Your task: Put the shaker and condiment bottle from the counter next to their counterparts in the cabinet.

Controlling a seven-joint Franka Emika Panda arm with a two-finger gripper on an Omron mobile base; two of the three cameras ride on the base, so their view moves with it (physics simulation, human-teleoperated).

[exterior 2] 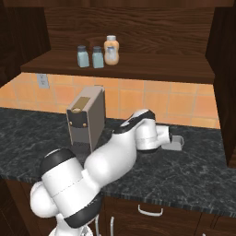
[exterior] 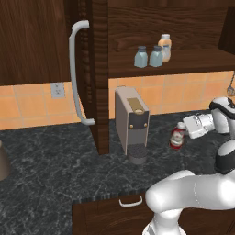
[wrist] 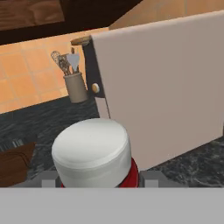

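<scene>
The red condiment bottle (exterior: 176,137) with its white cap (wrist: 92,151) is held slightly tilted above the dark counter (exterior: 55,156), just right of the coffee machine. My gripper (exterior: 182,130) reaches in from the right and is shut on the condiment bottle; the grey fingers (wrist: 151,177) sit on either side of its red body. In the open cabinet (exterior: 183,59), two pale blue-grey shakers (exterior: 141,57) (exterior: 156,56) stand side by side on the shelf. The tan-orange bottle (exterior: 165,46) is just behind them. In the right base view the arm hides the gripped bottle.
A beige coffee machine (exterior: 131,119) stands close to the left of the bottle. The open cabinet door with its curved grey handle (exterior: 75,73) hangs further left. A utensil holder (wrist: 75,85) sits by the tiled wall. Drawers (exterior: 131,202) lie below the counter edge.
</scene>
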